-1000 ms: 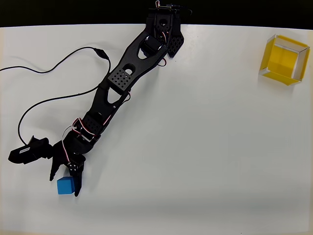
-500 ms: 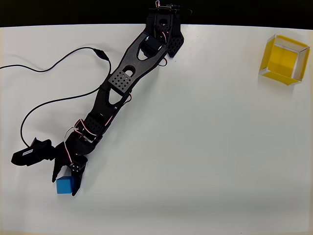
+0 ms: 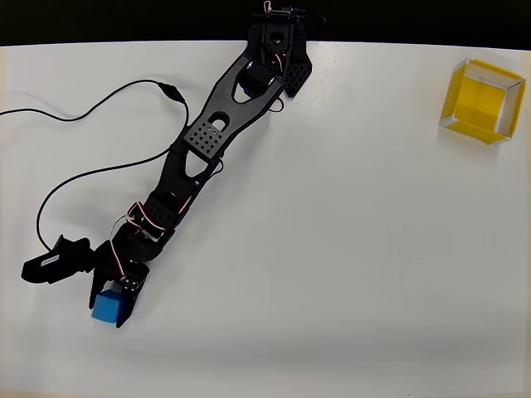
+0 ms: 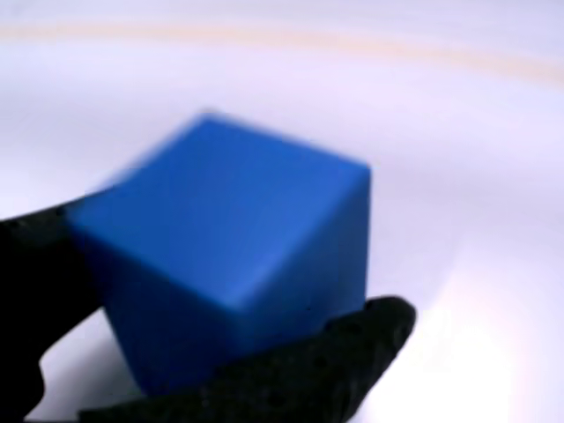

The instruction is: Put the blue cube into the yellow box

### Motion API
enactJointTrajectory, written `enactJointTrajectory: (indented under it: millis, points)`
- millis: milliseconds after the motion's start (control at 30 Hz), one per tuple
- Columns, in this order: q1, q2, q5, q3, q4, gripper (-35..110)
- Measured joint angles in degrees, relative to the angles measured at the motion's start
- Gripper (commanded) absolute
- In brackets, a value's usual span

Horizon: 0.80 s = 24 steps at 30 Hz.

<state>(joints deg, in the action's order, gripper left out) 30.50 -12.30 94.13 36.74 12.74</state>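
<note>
The blue cube (image 3: 105,306) lies at the lower left of the white table in the overhead view, held between the two black fingers of my gripper (image 3: 106,312), which is shut on it. Up close in the wrist view, the blue cube (image 4: 231,264) sits slightly tilted, with one finger (image 4: 31,273) pressing its left side and the other finger (image 4: 352,348) against its lower right. The yellow box (image 3: 483,103) stands open-topped at the far upper right of the table, far from the gripper.
The black arm (image 3: 207,137) stretches diagonally from its base (image 3: 278,41) at the table's back edge. A thin black cable (image 3: 99,170) loops across the left part of the table. White tabletop lies between the arm and the box.
The fingers have closed in on the cube. The cube has shifted slightly up and left with the gripper and turned a little.
</note>
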Motion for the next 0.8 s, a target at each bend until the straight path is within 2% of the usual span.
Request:
enactJointTrajectory:
  millis: [800]
  points:
    - [-0.4, -0.6, 2.0, 0.3, -1.1, 20]
